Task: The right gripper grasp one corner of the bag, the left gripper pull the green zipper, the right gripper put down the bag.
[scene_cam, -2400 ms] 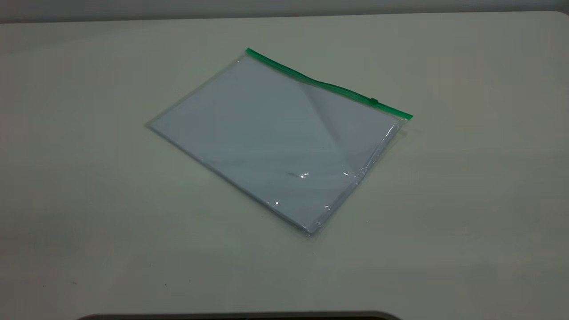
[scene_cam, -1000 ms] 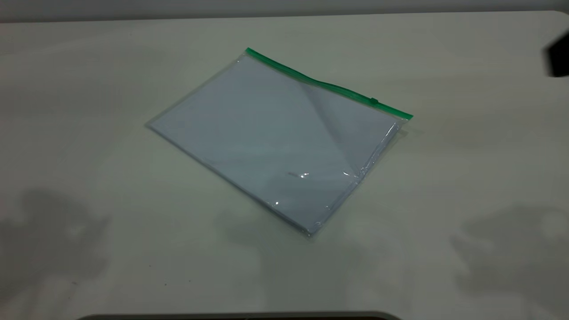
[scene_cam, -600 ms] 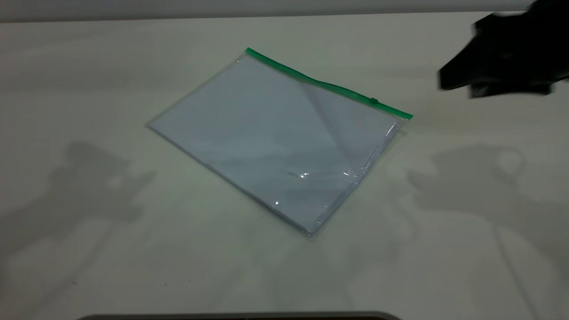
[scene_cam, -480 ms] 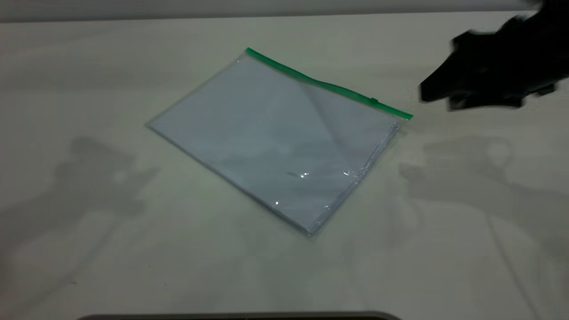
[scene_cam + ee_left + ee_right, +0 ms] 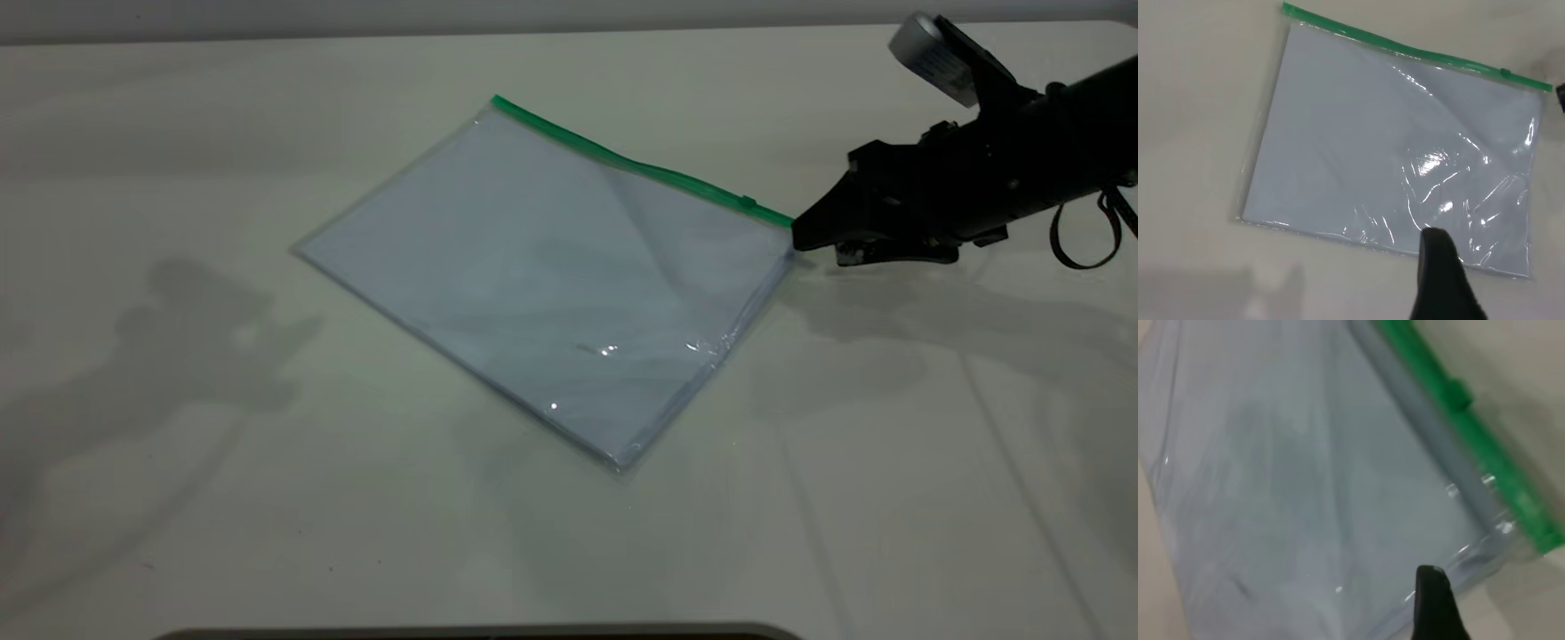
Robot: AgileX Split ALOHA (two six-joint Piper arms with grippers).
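Observation:
The bag (image 5: pixel 533 267) lies flat on the table, a clear pouch with white sheets inside. The green zipper (image 5: pixel 622 162) runs along its far long edge, with the slider tab (image 5: pixel 749 202) near the right end. My right gripper (image 5: pixel 798 236) is low at the right-hand green corner of the bag (image 5: pixel 786 238), its tip at or over the end of the strip. The right wrist view shows that corner (image 5: pixel 1531 547), the strip (image 5: pixel 1485 447) and the tab (image 5: pixel 1458 393) close up. My left gripper (image 5: pixel 1438 263) hovers high, off the bag's near long edge (image 5: pixel 1485 263); it is outside the exterior view.
The pale table (image 5: pixel 222 462) is bare around the bag. The left arm's shadow (image 5: pixel 204 329) falls on the table left of the bag. A dark edge (image 5: pixel 480 633) runs along the table's near side.
My right arm has come in from the right edge and dropped leftward to the bag's right green corner. The bag has not moved. Arm shadows have appeared on the table.

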